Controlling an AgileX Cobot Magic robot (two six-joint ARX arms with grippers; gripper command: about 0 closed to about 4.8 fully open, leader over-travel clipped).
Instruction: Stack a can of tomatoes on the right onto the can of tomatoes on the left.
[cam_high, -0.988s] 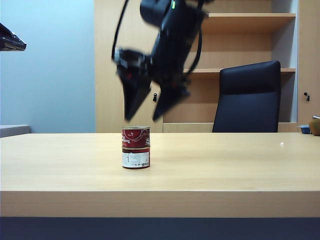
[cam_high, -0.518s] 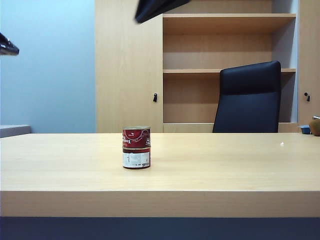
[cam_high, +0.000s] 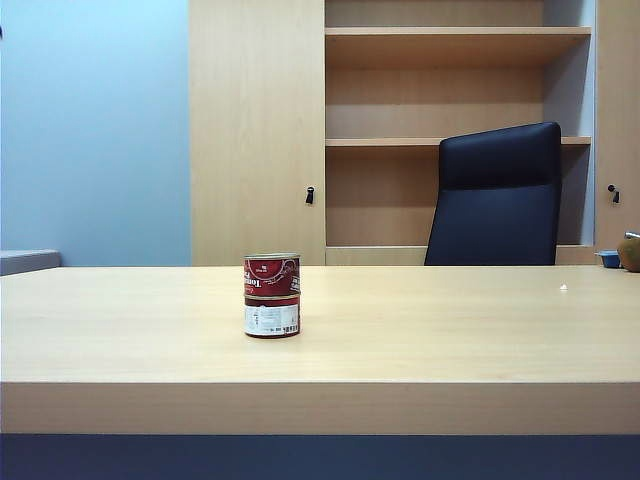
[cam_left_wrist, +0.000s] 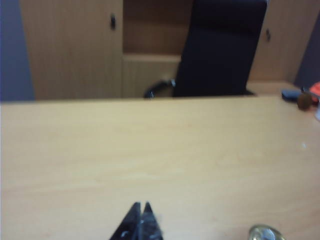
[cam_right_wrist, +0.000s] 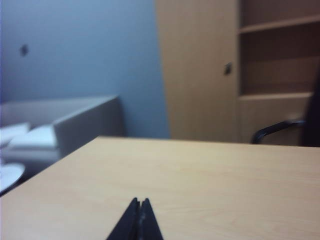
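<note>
Two tomato cans stand stacked on the wooden table (cam_high: 450, 330), left of the middle. The upper can (cam_high: 272, 274) is red and sits squarely on the lower can (cam_high: 272, 316), which shows a white label. No gripper touches them and neither arm shows in the exterior view. In the left wrist view my left gripper (cam_left_wrist: 141, 206) is shut and empty above bare tabletop, with the rim of a can top (cam_left_wrist: 266, 233) at the frame's edge. My right gripper (cam_right_wrist: 139, 201) is also shut and empty over the table, facing the blue wall.
A black office chair (cam_high: 495, 195) stands behind the table on the right, before wooden shelves and cabinets (cam_high: 400, 130). Small objects (cam_high: 622, 255) lie at the table's far right edge. A grey sofa (cam_right_wrist: 60, 130) shows past the table in the right wrist view.
The right arm, open just above the stacked cans a second ago, has lifted up and out of the exterior view and shut. The left arm's tip at the left edge has also withdrawn.
</note>
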